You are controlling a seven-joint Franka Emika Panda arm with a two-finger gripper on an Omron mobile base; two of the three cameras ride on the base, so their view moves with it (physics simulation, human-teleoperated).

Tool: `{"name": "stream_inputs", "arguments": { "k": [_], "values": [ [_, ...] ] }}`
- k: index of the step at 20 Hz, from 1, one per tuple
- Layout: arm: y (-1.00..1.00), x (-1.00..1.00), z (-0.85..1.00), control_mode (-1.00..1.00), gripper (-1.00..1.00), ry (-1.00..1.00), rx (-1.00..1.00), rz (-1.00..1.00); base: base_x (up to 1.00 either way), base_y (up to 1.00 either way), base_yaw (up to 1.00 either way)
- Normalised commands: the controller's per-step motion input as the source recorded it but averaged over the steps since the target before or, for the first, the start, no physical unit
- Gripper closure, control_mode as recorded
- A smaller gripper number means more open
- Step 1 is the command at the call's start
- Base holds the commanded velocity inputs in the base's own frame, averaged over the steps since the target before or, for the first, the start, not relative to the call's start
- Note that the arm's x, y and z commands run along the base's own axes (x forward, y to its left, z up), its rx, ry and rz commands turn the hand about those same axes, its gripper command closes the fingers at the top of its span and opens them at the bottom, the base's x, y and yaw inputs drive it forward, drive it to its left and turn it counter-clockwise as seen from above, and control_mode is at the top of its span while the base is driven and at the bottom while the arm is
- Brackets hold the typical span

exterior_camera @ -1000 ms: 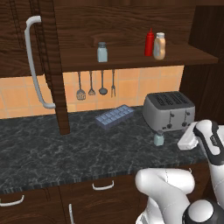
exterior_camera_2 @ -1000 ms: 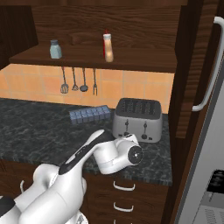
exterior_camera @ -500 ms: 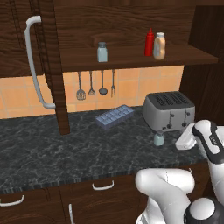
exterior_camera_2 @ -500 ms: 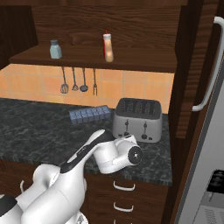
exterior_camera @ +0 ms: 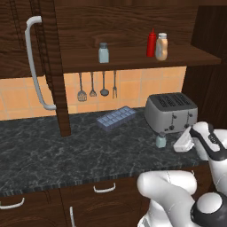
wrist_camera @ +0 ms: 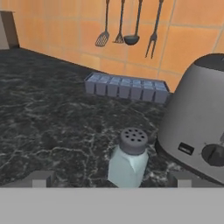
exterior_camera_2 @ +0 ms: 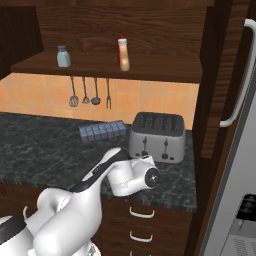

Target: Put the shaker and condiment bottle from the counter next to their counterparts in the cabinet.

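Shaker (wrist_camera: 127,158) standing upright on the dark marbled worktop (exterior_camera: 53,150), just in front of the toaster (exterior_camera: 171,111), perforated grey cap up. Hand (wrist_camera: 111,179) spread wide, one grey fingertip (wrist_camera: 40,178) on each side of the shaker, gripping nothing, apart from the glass. Twin shaker (exterior_camera: 103,52) on the cabinet shelf (exterior_camera: 128,60); further along, tan-orange condiment bottle (exterior_camera: 162,46) beside the red squeeze bottle (exterior_camera: 151,43). Ice-cube tray (exterior_camera: 116,118) behind, utensils (exterior_camera: 98,84) hanging on the tiled wall. No readable lettering or brand marks anywhere.
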Motion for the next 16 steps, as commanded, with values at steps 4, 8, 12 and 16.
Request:
{"name": "stream_inputs", "arguments": {
  "k": [4, 8, 12, 16],
  "values": [
    [0.02, 0.22, -0.12, -1.00, -1.00, 0.00, 0.02, 0.00, 0.00, 0.00, 0.00],
    [0.00, 0.28, -0.11, -1.00, -1.00, 0.00, 0.02, 0.00, 0.00, 0.00, 0.00],
    [0.00, 0.32, -0.18, -1.00, -1.00, 0.00, 0.02, 0.00, 0.00, 0.00, 0.00],
    [0.00, 0.30, -0.23, -1.00, -1.00, 0.00, 0.02, 0.00, 0.00, 0.00, 0.00]
  ]
}}
